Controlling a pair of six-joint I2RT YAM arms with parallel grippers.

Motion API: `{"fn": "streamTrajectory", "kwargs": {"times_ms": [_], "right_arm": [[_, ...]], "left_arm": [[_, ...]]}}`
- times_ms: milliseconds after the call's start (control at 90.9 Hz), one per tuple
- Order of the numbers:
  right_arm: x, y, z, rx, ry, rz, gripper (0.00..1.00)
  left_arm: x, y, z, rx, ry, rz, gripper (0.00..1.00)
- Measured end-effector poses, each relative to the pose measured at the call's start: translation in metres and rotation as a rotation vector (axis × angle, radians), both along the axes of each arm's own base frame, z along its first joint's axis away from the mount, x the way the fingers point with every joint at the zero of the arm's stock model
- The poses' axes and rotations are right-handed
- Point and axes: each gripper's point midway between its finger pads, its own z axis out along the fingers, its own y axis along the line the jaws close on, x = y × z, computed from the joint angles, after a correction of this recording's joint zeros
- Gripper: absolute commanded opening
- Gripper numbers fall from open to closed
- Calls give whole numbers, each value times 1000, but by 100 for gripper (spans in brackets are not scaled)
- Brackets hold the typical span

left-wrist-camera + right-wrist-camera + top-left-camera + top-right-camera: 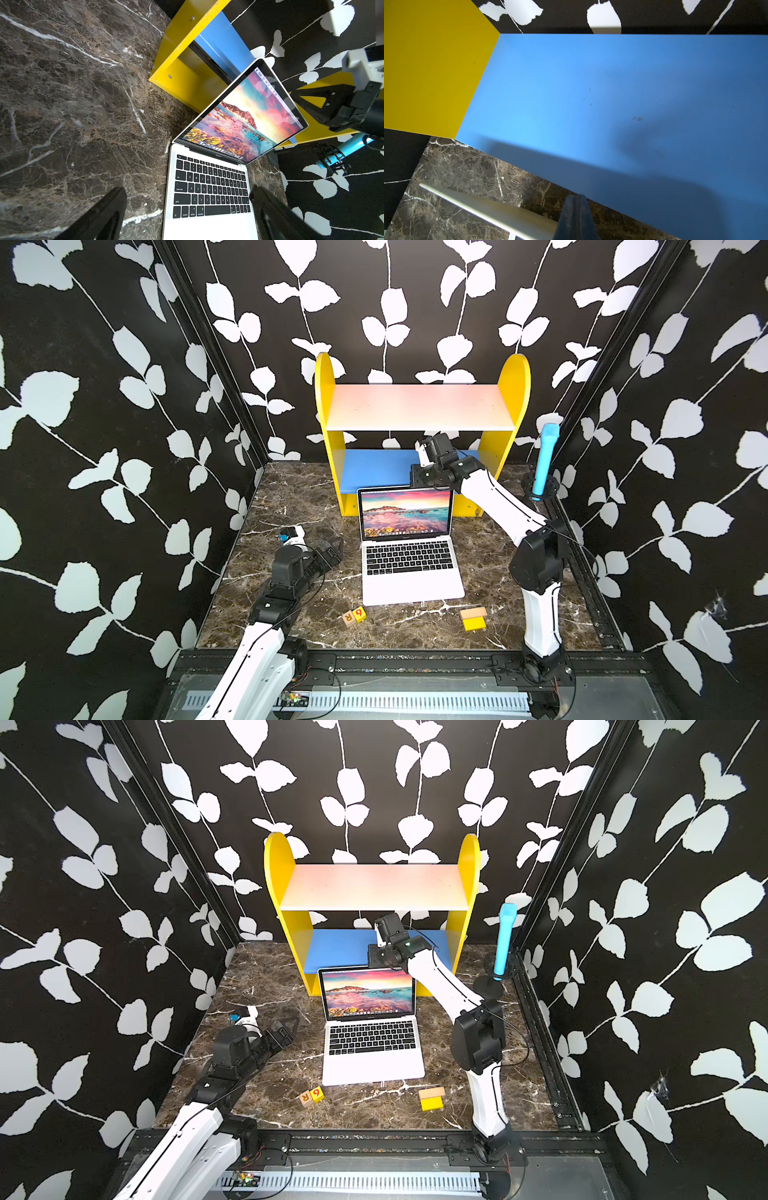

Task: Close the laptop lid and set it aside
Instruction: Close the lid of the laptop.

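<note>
One thin silver-white laptop (411,585) sat on the marble table (286,497) just in front of the yellow shelf unit (515,381), its hinge side toward the unit's blue lower shelf (374,466). Its base lay flat, with black keys and a broad pale palm rest on the side away from the shelf unit. The laptop lid (406,512) stood open and nearly upright. Its black-bezelled screen showed a pink and teal coastal sunset with rocky shore, and a row of icons ran along the screen's lower edge.

The right end effector (415,479) hung in front of the shelf unit's lower shelf, at the lid's top edge near the right corner. In the right wrist view its fingers (569,218) were pressed together, with the pale edge of the lid crossing just beside them. Whether they touched the lid could not be told.

The left end effector (332,551) lay low over the table, well in front of the shelf unit's left side panel. Its fingers (108,214) were spread wide and gripped nothing, and the laptop's keyboard showed between them in the left wrist view.
</note>
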Motion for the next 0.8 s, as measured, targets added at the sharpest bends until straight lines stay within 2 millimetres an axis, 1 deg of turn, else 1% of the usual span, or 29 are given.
{"fn": "streamTrajectory", "kwargs": {"times_ms": [374,803], "right_arm": [[-3,-3,-5,-18,28,5,0],[-7,1,-5,-9,38,39,0]], "left_arm": [[0,0,0,0,0,0,96],[0,0,0,0,1,0,96]]}}
